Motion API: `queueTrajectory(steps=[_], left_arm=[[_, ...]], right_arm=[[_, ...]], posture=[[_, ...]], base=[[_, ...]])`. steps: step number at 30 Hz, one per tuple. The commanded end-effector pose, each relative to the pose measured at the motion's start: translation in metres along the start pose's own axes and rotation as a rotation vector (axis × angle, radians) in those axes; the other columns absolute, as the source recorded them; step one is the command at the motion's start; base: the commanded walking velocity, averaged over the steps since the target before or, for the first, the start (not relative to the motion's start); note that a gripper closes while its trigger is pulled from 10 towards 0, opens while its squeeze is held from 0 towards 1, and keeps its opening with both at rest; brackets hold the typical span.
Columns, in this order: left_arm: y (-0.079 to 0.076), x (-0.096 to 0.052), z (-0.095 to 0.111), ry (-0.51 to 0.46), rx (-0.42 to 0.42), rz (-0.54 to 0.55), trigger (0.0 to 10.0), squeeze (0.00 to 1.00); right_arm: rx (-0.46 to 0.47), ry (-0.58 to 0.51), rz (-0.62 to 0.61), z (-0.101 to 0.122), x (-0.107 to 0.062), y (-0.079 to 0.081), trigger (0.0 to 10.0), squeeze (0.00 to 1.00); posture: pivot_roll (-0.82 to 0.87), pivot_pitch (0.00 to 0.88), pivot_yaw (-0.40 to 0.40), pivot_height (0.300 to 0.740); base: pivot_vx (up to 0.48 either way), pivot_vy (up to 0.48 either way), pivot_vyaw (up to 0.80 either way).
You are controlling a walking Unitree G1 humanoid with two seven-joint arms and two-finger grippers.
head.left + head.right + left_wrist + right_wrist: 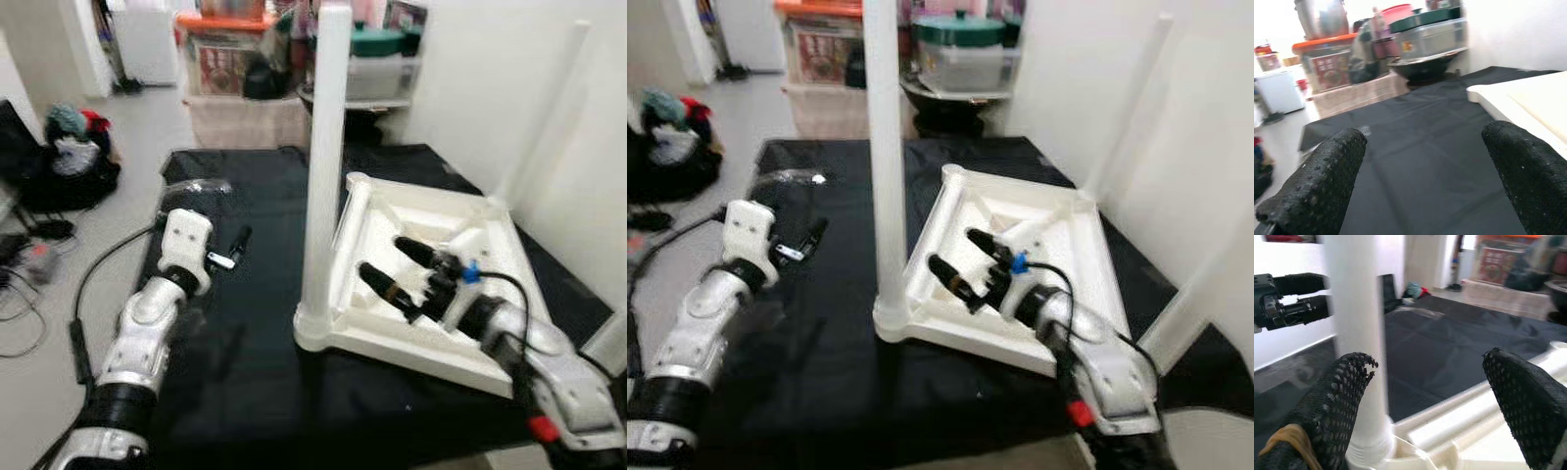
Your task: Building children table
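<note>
A lived-in home is being shown, most likely a spare or storage room. Stacked plastic storage boxes (227, 44) with orange and green lids are being kept against the far wall, beside a large dark cooking pot (945, 103). A heap of clothes and bags (67, 157) is being left on the pale floor (132, 127). Loose cables (24, 294) are being trailed nearby. White walls (1068, 69) are being seen around a black-covered table (245, 323).
</note>
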State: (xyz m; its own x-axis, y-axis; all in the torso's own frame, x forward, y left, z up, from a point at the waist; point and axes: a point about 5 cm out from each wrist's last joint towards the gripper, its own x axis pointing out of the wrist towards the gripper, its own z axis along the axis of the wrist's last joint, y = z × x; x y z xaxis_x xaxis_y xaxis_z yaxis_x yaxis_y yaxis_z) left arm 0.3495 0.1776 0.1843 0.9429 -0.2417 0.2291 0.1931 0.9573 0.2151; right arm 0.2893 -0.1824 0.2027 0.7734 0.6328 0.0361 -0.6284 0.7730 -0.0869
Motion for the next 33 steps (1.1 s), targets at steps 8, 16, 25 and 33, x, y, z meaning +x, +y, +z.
queueTrajectory(steps=[8,16,25,33], left_arm=[[0.002,-0.003,-0.006,0.033,0.003,0.019,10.0,0.0],[0.003,-0.004,-0.008,0.04,0.004,0.024,10.0,0.0],[-0.005,-0.002,-0.009,0.042,-0.001,0.009,10.0,0.0],[-0.002,-0.007,-0.011,0.051,0.007,0.017,10.0,0.0]], right_arm=[[0.032,0.006,0.087,0.002,0.012,0.001,10.0,0.0],[0.046,-0.002,0.05,0.004,0.027,-0.005,10.0,0.0],[0.039,-0.017,-0.007,0.008,0.055,-0.02,10.0,0.0],[0.051,-0.014,0.05,0.006,0.066,-0.013,10.0,0.0]], posture=[[0.07,0.0,-0.071,0.74],[0.08,0.0,-0.074,0.74],[0.09,0.0,-0.082,0.74],[0.1,0.0,-0.097,0.74]], base=[[0.0,0.0,0.6],[0.0,0.0,0.0],[0.0,0.0,0.0],[0.0,0.0,0.0]])
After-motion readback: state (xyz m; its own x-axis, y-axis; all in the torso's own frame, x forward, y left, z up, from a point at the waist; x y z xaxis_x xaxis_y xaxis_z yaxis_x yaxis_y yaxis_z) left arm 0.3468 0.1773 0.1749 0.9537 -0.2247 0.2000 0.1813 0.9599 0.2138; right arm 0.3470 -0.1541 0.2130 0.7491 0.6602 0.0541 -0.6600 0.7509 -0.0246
